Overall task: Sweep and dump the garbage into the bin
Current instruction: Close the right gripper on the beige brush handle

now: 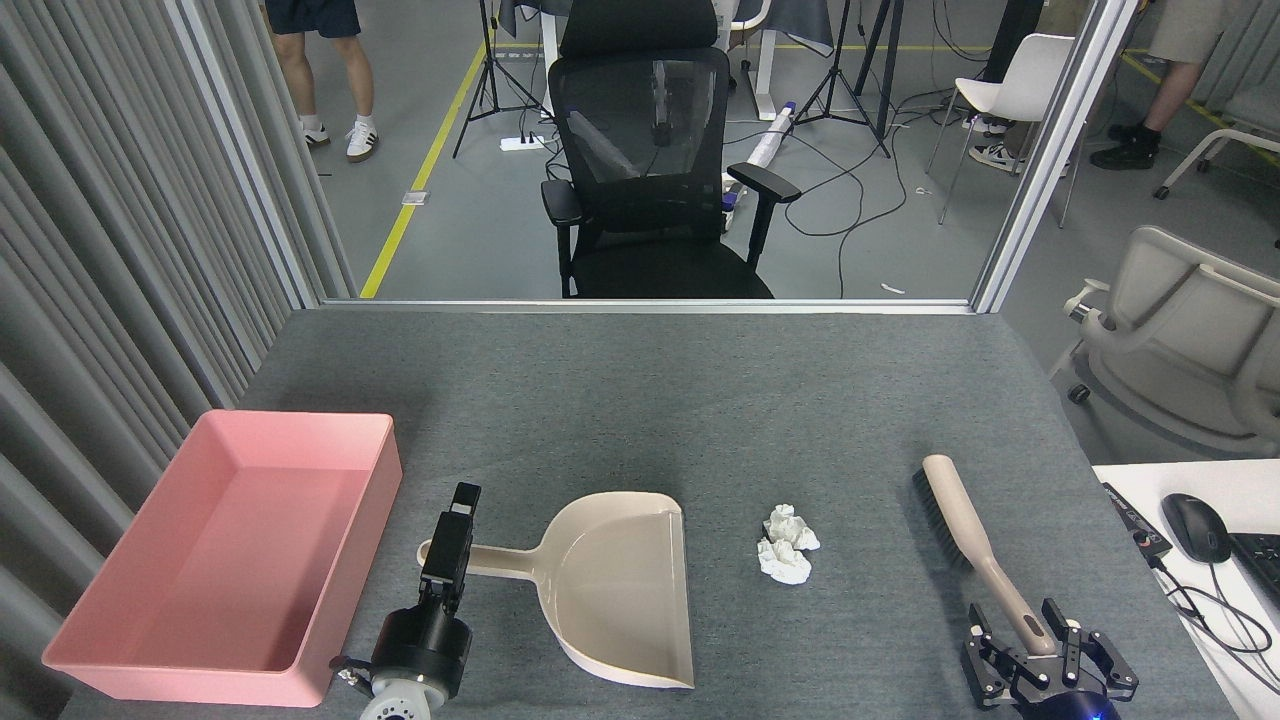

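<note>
Pickup stage: right gripper (1040, 652) straddles the brush (985, 555) handle, not quite clenched. Left gripper (447, 558) sits at the dustpan (610, 590) handle, grip unclear. Garbage (786, 545) lies between them, bin (150, 640) far left. Next: clamp, sweep leftward.

2 crumpled white garbage wads (785, 545) touching mid-table; empty, upright, shallow pink bin (120, 600) at left edge

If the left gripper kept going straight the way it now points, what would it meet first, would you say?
The left gripper points away from the robot, over the end of the dustpan handle. Beyond that, only bare table lies in its line up to the far edge, though its height is hard to judge.
</note>
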